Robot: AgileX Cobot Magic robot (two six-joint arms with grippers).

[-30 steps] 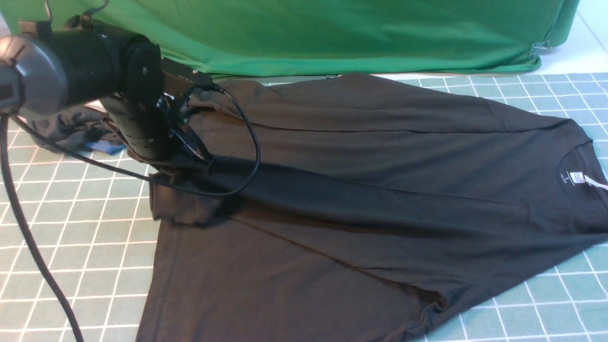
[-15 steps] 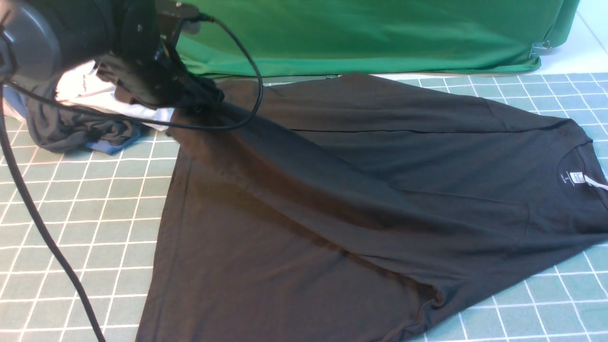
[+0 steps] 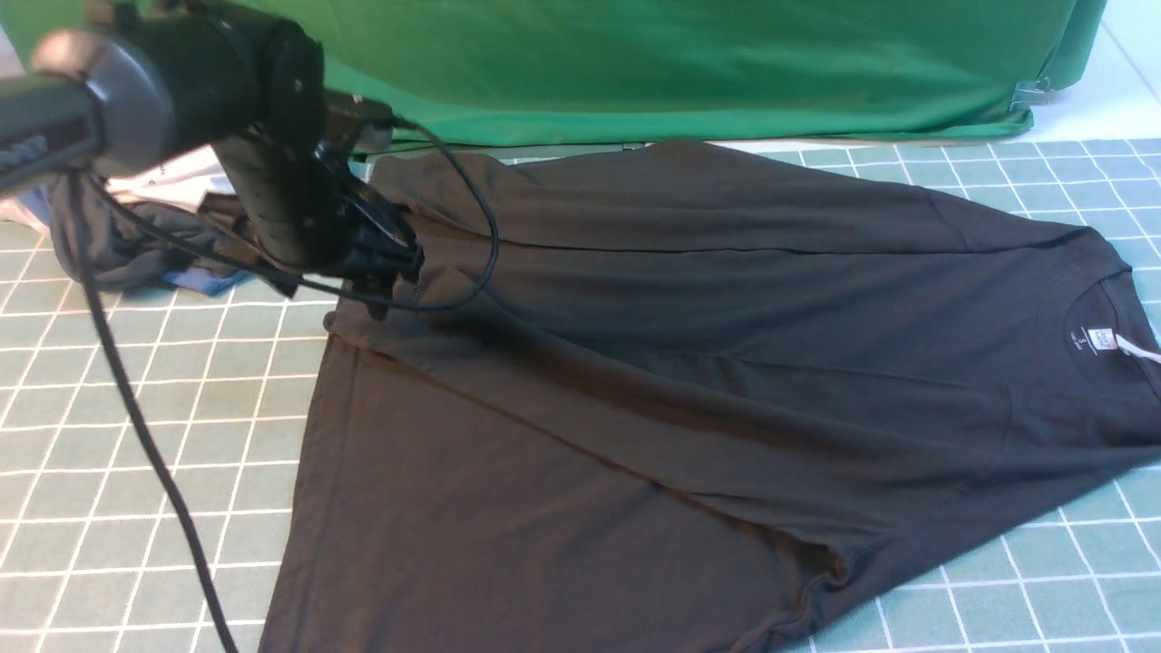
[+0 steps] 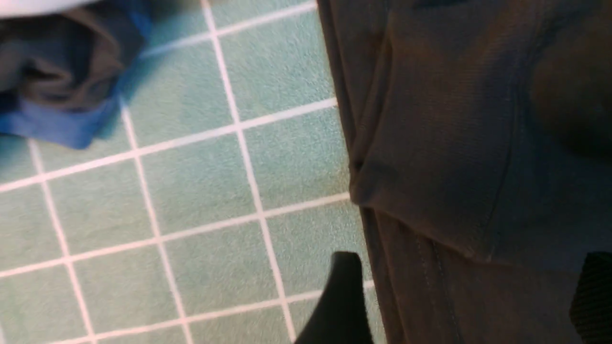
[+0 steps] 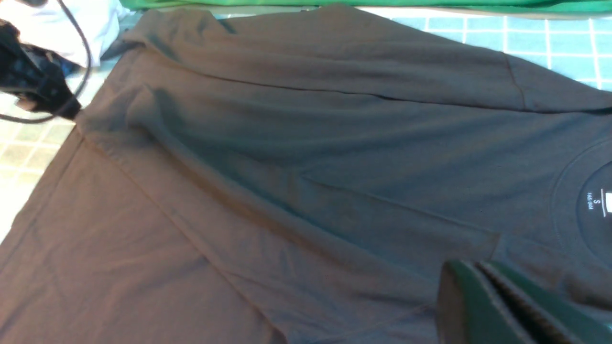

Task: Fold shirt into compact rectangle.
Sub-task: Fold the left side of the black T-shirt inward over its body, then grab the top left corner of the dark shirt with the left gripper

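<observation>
L pincer [image 4: 471, 267] wide open (angled down), R pincer [image 5: 471, 274] shut

Colours as I read them from my station: the shirt [image 3: 689, 363] is plain black, warming to brown where the light falls, and its neck label [image 3: 1101, 339] is white with dark print. The mat [image 3: 163, 435] is pale teal-green, ruled in a white square grid. The backdrop cloth [image 3: 689, 63] is solid bright green. The garment bundle [image 3: 127, 254] mixes dark grey, white and blue. My left arm [image 3: 209, 91] is black with a grey cap, and its cable [image 3: 145, 444] is black.
</observation>
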